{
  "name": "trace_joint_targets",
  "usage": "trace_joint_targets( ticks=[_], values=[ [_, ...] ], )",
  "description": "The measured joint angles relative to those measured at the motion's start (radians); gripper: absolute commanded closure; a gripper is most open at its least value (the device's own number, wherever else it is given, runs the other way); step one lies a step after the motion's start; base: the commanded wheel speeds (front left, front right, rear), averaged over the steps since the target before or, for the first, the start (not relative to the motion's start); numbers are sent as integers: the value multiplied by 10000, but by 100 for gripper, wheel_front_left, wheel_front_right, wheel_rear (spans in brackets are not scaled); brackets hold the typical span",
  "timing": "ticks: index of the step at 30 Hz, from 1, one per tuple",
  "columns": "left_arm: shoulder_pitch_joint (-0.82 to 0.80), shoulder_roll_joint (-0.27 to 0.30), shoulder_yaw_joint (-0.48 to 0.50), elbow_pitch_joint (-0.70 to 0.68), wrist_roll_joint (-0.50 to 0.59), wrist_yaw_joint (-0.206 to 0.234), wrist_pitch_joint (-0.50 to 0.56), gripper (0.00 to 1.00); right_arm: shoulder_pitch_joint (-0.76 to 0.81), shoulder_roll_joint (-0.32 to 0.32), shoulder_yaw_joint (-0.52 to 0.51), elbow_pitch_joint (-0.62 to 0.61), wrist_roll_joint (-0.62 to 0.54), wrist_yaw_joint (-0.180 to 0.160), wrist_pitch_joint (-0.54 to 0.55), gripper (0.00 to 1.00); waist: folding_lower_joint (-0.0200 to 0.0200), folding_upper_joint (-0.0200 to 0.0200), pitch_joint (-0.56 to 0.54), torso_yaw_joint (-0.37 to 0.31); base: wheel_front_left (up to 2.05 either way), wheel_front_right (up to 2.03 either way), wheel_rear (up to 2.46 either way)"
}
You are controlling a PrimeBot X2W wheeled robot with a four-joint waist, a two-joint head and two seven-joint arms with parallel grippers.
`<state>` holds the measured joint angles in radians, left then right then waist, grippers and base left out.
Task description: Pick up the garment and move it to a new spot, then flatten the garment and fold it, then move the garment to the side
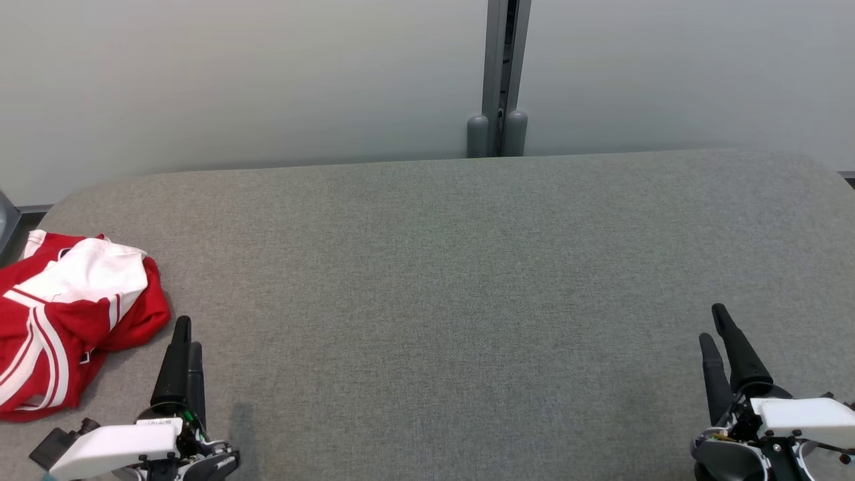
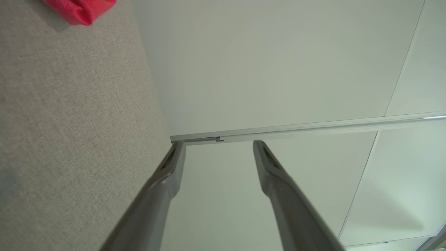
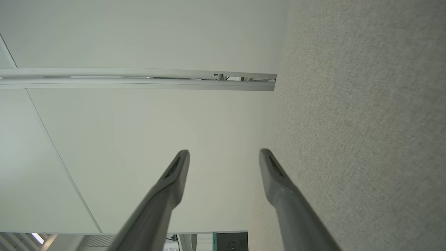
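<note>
Stock as I see it from the console, largest item first.

1. Wall panels [image 1: 234, 80]: pale, plain, standing along the whole far side of the table. They also show in both wrist views.
2. Table [image 1: 427, 267]: grey woven covering with rounded far corners. It runs the full width of the head view.
3. Garment [image 1: 67, 314]: red with white panels and white stripes. It lies crumpled in a heap at the left end of the table, partly cut off by the picture's edge. One red fold [image 2: 80, 8] shows at the top of the left wrist view, lying on the grey cloth.
4. Metal post [image 1: 501, 67]: grey and upright, set in the joint between two wall panels behind the middle of the table.
5. Left gripper [image 1: 188, 334]: at the lower left over the table, fingers pointing away from me. It sits just to the right of the garment's near corner, with a thin strip of grey between them. The fingers are spread, with wall showing in the gap [image 2: 218, 143].
6. Right gripper [image 1: 712, 323]: at the lower right, well apart from the garment, with the table's breadth lying between them. Its fingers are likewise spread, with wall showing in the gap [image 3: 224, 151].
7. Two rounded grey caps [image 1: 496, 135]: at the post's foot, just behind the table's far edge.
</note>
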<state>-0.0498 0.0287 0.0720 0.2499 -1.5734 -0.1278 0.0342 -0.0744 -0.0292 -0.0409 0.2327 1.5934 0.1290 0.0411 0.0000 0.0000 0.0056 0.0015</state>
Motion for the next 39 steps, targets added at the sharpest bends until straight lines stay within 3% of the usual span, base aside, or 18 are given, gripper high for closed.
trace_joint_targets(
  ticks=[15, 23, 39],
  values=[
    [-123, 36, -98, -391, 1703, -2, -564, 0, -222, -151, 702, -431, -1333, 0, -610, 0, 0, 0, 14, 9, 0, 0, 0],
    [-124, 59, -92, -479, 3438, 8, -872, 0, -321, -138, 828, -667, -2798, 0, -901, 0, 0, 0, 23, 20, 0, 0, 0],
    [-151, 104, -552, -779, 7306, 679, -1367, 0, -481, -132, 1126, -836, -6289, 2, -1396, 0, 0, 0, 54, 39, 0, 0, 0]
  ],
)
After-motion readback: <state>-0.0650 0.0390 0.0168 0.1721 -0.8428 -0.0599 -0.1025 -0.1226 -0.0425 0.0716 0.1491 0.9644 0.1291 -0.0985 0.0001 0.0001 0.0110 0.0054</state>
